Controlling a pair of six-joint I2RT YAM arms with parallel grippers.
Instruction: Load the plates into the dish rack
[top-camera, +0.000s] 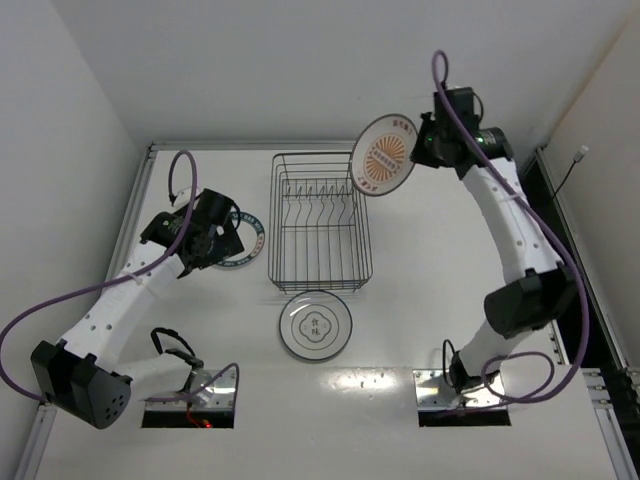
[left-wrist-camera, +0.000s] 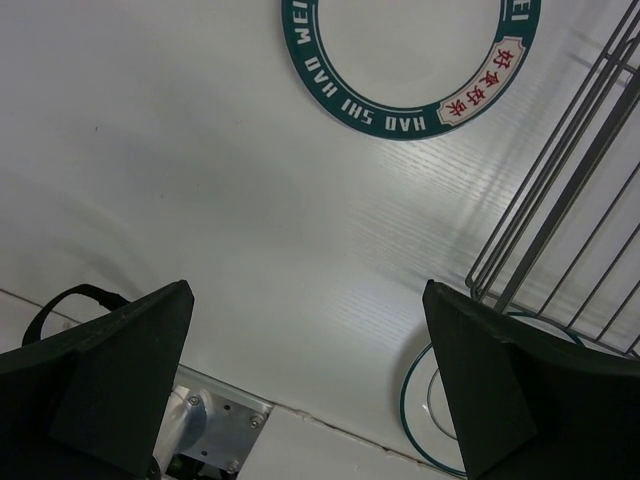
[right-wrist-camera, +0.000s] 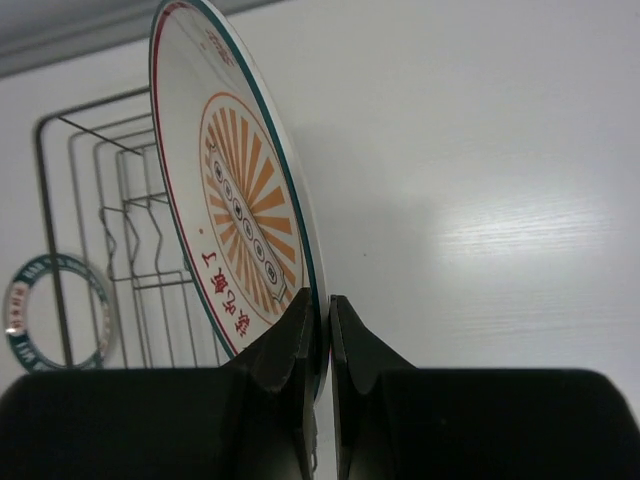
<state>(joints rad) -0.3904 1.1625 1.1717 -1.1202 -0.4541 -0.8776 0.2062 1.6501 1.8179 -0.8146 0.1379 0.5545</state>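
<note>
Top: high, looking down on whole bench (top-camera: 430, 260). Left wrist: close over bench beside rack (top-camera: 320, 220). Right wrist: along claw (right-wrist-camera: 319, 305) and orange plate (right-wrist-camera: 240, 210) toward rack. Shared: rack, teal plate (left-wrist-camera: 400, 60).

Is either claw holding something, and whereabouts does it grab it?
The right gripper pinches the orange sunburst plate by its rim, edge-on. The left gripper is open and holds nothing.

Glossy glazed orange-patterned plate (right-wrist-camera: 240, 220), thin dark metal-wire dish rack (top-camera: 320, 215), smooth white table (top-camera: 440, 260) with soft sheen
</note>
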